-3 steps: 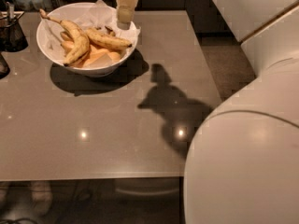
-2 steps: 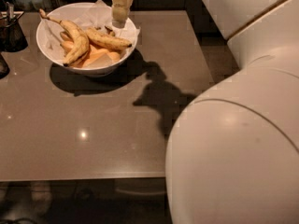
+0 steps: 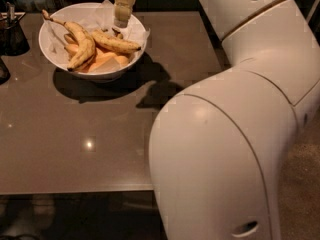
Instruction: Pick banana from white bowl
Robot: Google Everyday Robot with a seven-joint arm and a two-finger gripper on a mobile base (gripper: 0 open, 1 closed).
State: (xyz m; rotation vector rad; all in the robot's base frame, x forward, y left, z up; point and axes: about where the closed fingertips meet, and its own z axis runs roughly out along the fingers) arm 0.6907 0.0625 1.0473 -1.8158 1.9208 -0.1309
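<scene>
Gripper hangs well above banana in white bowl.

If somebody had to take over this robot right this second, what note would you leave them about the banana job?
Gripper: high over the far side of the white bowl, just behind the banana. It does not touch it.
Banana: not lifted. It lies in the bowl's right half, beside a more curved banana and on pale orange pieces.
Bowl: on the grey table, far left.
Done: arm placed over the bowl.
Left: grasp the straighter, speckled banana and lift it out.
</scene>
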